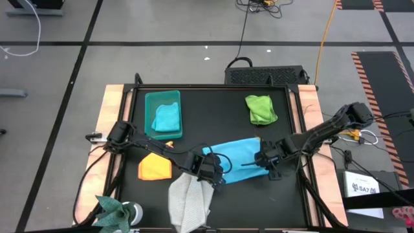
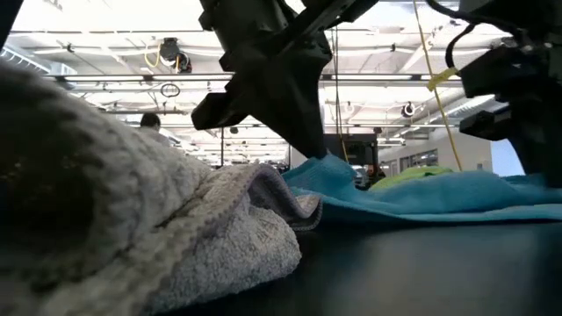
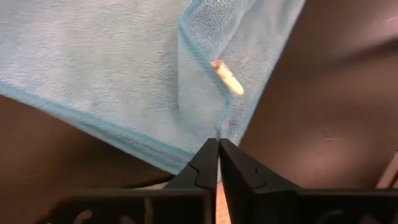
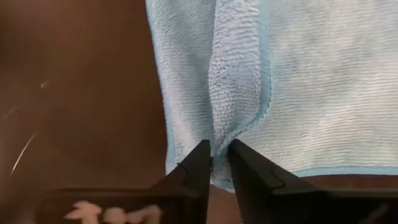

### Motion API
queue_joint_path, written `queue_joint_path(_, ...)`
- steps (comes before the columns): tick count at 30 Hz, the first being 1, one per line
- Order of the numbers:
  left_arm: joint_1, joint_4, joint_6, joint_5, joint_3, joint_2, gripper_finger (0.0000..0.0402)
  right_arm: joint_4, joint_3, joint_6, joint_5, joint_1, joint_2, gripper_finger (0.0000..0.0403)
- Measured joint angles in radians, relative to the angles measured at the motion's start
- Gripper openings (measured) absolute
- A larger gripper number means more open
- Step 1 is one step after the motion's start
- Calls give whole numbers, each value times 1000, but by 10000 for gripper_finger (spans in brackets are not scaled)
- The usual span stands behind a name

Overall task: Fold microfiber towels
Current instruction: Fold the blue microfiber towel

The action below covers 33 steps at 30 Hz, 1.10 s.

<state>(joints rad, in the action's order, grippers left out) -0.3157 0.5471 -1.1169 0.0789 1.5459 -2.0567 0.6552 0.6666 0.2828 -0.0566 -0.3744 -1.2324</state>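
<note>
A light blue towel (image 1: pixel 236 157) lies spread on the black table at the middle. My left gripper (image 1: pixel 211 169) is shut on its near left corner. My right gripper (image 1: pixel 264 162) is shut on its near right end. A light grey towel (image 1: pixel 189 200) lies crumpled at the near edge, touching the blue towel's left end (image 2: pixel 299 197). An orange-yellow towel (image 1: pixel 155 167) lies flat at the left. A teal towel (image 1: pixel 167 118) lies in the teal bin (image 1: pixel 150 103). A lime green towel (image 1: pixel 261 109) lies bunched at the far right. My left gripper pinches the light blue towel's corner (image 3: pixel 217 132) between its two fingertips, where two hemmed edges meet. The fingers slant down from the table's left side (image 2: pixel 303 132). The corner is raised a little; the rest of the towel lies on the table. My right gripper pinches a raised fold at the light blue towel's edge (image 4: pixel 217 144) between its two fingertips. The cloth gathers into a ridge (image 4: pixel 233 81) that runs away from the fingers. The rest of the towel lies on the table.
A potted plant (image 1: pixel 116 210) stands at the near left corner. Wooden rails (image 1: pixel 107 116) run along the table's left and right sides. Bare black tabletop (image 1: pixel 213 110) shows between the bin and the green towel.
</note>
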Motion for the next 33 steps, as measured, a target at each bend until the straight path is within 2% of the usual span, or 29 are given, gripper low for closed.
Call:
queue_joint_path(5,-1,-63,-31,-43,0,0,42,-4,-2,9,1,-36,0,88)
queue_joint_path(9,-5,-111,-68,-88,0,0,45,-11,-2,30,2,-63,0,107)
queue_joint_path(18,-53,-126,-154,-118,0,0,46,-53,-2,45,3,-119,0,123)
queue_joint_path(26,-58,-129,-84,137,-1,29,46,-66,22,18,12,-103,10,122)
queue_joint_path(29,-46,-125,-36,244,0,50,47,-70,36,-21,70,-93,30,121)
queue_joint_path(33,-12,-112,32,285,-1,49,47,-70,36,-86,138,-59,36,121)
